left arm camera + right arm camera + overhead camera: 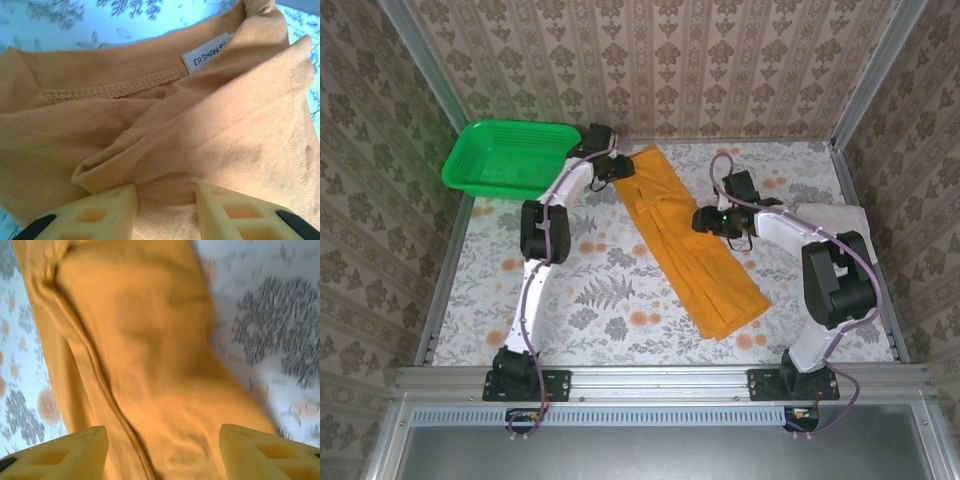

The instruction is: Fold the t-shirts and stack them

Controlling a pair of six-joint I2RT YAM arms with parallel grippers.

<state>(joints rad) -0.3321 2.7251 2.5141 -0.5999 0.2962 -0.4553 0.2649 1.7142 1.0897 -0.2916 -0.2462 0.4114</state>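
The mustard-orange t-shirt (692,255) lies folded into a long narrow strip, running diagonally from the back middle toward the front right of the table. My left gripper (620,168) sits low on its far, collar end. In the left wrist view the fingers (117,210) stand apart over a loose ridge of the orange cloth (225,115), with a white neck label (207,57) beyond them. My right gripper (706,220) hovers at the strip's right edge, open wide above the orange fabric (150,350). A white t-shirt (835,215) lies folded flat at the right edge, behind the right arm.
A green mesh basket (505,155) stands at the back left corner, just left of the left arm's wrist. The table wears a floral cloth (600,300). Patterned walls and metal rails close in the back and both sides.
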